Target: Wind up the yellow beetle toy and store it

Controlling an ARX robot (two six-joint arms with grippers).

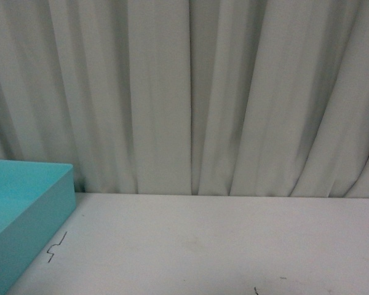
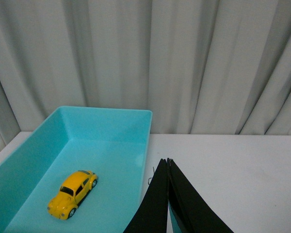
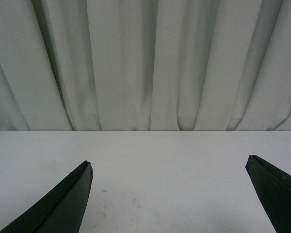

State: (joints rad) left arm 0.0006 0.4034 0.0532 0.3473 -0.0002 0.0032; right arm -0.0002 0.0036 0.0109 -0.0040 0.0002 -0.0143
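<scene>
The yellow beetle toy [image 2: 72, 193] rests on its wheels on the floor of a turquoise bin [image 2: 136, 119], seen in the left wrist view. My left gripper [image 2: 168, 161] is shut with nothing in it, its black fingers pressed together above the bin's edge nearest the bare table, apart from the toy. My right gripper [image 3: 169, 164] is open over the white table [image 3: 165, 179], nothing between its fingers. The front view shows one corner of the bin [image 1: 46, 212] at the left, and neither the toy nor either arm.
A pleated grey-white curtain [image 1: 190, 92] hangs right behind the table's far edge. A small dark squiggle mark [image 1: 55, 247] lies on the table [image 1: 221, 246] beside the bin.
</scene>
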